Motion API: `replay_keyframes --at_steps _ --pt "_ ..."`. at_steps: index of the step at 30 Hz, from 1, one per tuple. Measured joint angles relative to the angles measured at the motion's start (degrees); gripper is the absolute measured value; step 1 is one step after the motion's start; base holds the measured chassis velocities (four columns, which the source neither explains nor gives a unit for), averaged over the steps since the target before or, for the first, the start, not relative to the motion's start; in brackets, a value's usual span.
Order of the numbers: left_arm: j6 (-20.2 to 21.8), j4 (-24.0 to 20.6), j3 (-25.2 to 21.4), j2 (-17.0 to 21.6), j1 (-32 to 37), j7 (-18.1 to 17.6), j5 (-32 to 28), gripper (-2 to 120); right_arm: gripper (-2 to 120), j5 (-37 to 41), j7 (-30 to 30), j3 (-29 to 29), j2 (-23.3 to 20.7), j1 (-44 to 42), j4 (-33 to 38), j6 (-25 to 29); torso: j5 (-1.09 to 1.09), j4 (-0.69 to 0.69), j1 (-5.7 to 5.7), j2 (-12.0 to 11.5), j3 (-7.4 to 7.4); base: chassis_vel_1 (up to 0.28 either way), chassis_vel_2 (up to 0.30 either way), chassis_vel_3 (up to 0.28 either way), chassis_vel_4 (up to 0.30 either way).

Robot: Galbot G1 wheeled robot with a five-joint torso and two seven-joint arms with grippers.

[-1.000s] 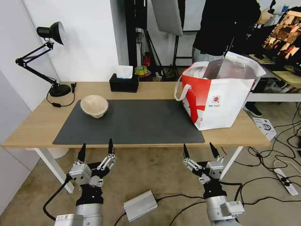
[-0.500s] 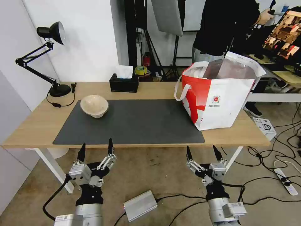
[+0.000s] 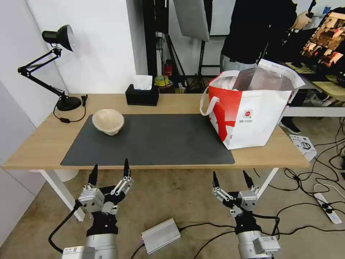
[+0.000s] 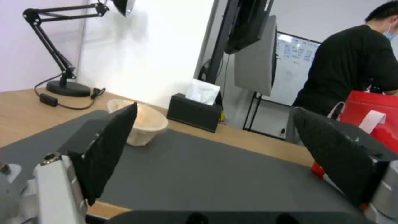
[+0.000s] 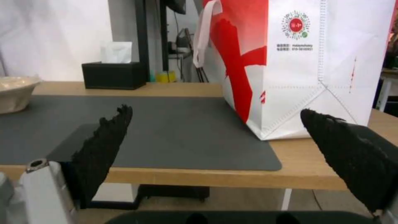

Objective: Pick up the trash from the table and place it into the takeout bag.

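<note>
Beige pulp bowl (image 3: 108, 121) on mat (image 3: 161, 144), nr lamp (image 3: 54, 64).

Beige pulp bowl (image 3: 108, 121) upright on mat's left end, takeout bag (image 3: 251, 108) standing open at right

Black desk lamp (image 3: 54, 64) seen standing at far left tabletop corner. Black tissue box (image 3: 142, 95) set along back edge, white tissue raised. Silver box (image 3: 160, 235), cables spread on floor.

The takeout bag (image 3: 251, 115) hides its own contents (top cut off in the right wrist view)
</note>
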Motion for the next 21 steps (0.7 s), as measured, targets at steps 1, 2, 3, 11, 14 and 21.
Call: replay_keyframes --at_steps 1,2,3,11,14,21 --pt "-0.01 0.00 -0.03 0.00 0.00 0.00 0.00 100 100 0.00 0.00 0.00 0.00 0.00 0.00 0.01 0.00 0.00 0.00 0.00 0.00 0.000 0.000 0.000 0.000" --pt "-0.01 0.00 -0.03 0.00 0.00 0.00 0.00 100 100 0.00 0.00 0.00 0.00 0.00 0.00 0.01 0.00 0.00 0.00 0.00 0.00 0.000 0.000 0.000 0.000" --pt "-0.01 -0.02 -0.09 0.00 -0.03 0.00 -0.02 100 100 0.00 0.00 -0.01 0.00 0.00 0.00 0.01 0.00 0.00 0.00 0.00 0.00 0.000 0.000 0.000 0.000" --pt "2.35 -1.61 -1.03 0.41 -0.87 -1.16 -3.25 100 100 0.00 -0.02 -0.02 -0.01 0.02 0.00 0.06 0.00 0.00 0.00 0.00 0.00 0.000 0.000 0.000 0.000" --pt "4.66 -3.04 -1.83 0.76 -1.23 -2.55 -6.18 100 100 0.00 -0.03 -0.02 -0.02 0.02 0.00 0.07 0.00 0.00 0.00 0.00 0.00 0.000 0.000 0.000 0.000" --pt "11.69 -5.81 -4.81 2.89 -3.27 -8.15 -17.29 100 100 0.02 -0.05 -0.02 -0.02 0.04 0.00 0.08 0.00 0.00 0.00 0.00 0.00 0.000 0.000 0.000 0.000"
